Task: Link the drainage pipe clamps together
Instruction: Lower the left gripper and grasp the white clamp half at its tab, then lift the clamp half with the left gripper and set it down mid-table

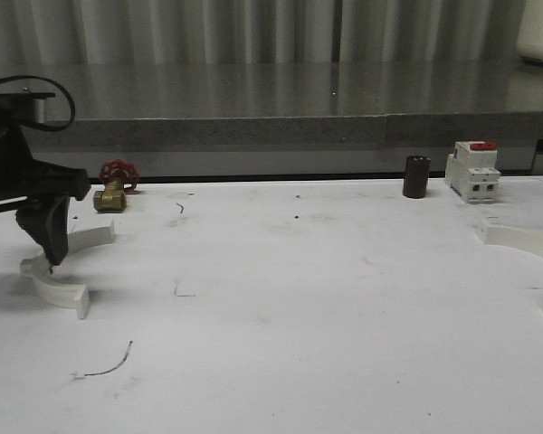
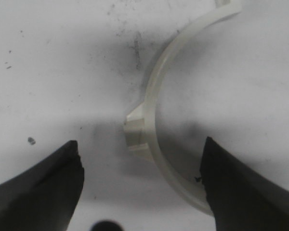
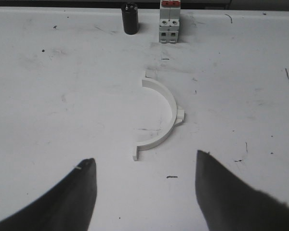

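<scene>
One white half-ring pipe clamp (image 1: 63,267) lies on the table at the far left. My left gripper (image 1: 47,249) hangs right over it, open, with the clamp's curved band (image 2: 154,120) and its small outer peg between the two dark fingers (image 2: 48,187). The other pipe clamp (image 1: 525,244) lies at the far right edge of the table. In the right wrist view this second clamp (image 3: 164,115) rests flat a short way beyond my right gripper (image 3: 142,166), which is open and holds nothing.
A brass valve with a red handwheel (image 1: 115,185) sits behind the left clamp. A dark cylinder (image 1: 416,176) and a white breaker with a red switch (image 1: 472,170) stand at the back right. A thin wire scrap (image 1: 109,362) lies near the front.
</scene>
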